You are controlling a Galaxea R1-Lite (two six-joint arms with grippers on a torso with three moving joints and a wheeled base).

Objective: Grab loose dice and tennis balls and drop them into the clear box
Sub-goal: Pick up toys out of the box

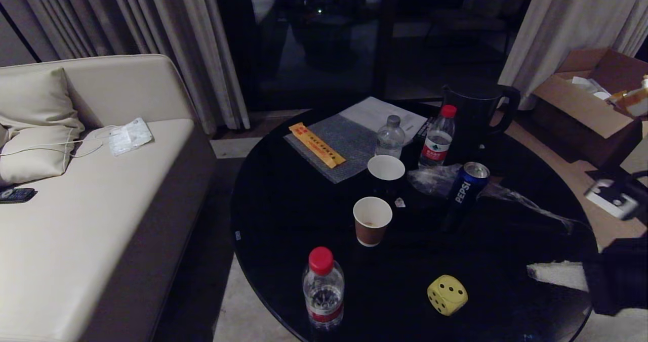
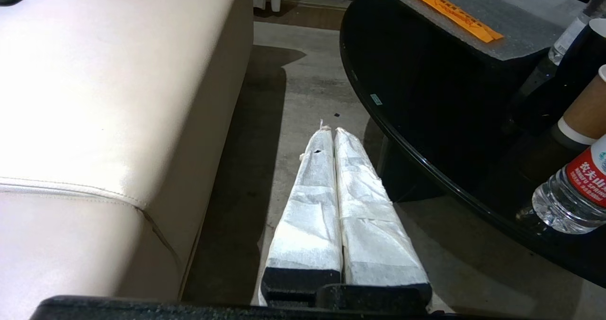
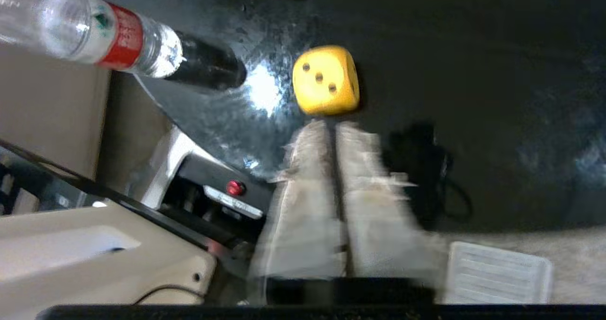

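right gripper [image 3: 334, 123] nearly together, just short of yellow die [image 3: 325, 79] | spread wider first (left gripper [image 2: 331, 133] together, idle) | die at table's [image 1: 283, 215] 5 o'clock

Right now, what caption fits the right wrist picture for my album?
Right gripper, fingers together, pointing at the yellow die on the black table.

A round black glossy worktop [image 1: 283, 215] carried the clutter. A yellow die [image 1: 447, 295] sat toward five o'clock, a red-capped water bottle [image 1: 323, 289] toward seven. Near the centre stood a brown paper cup [image 1: 372, 221], a second cup [image 1: 386, 170] and a Pepsi can [image 1: 467, 186]. A grey mat [image 1: 349, 142] bearing an orange packet [image 1: 316, 144] lay toward eleven, two more bottles [image 1: 437, 137] toward twelve.
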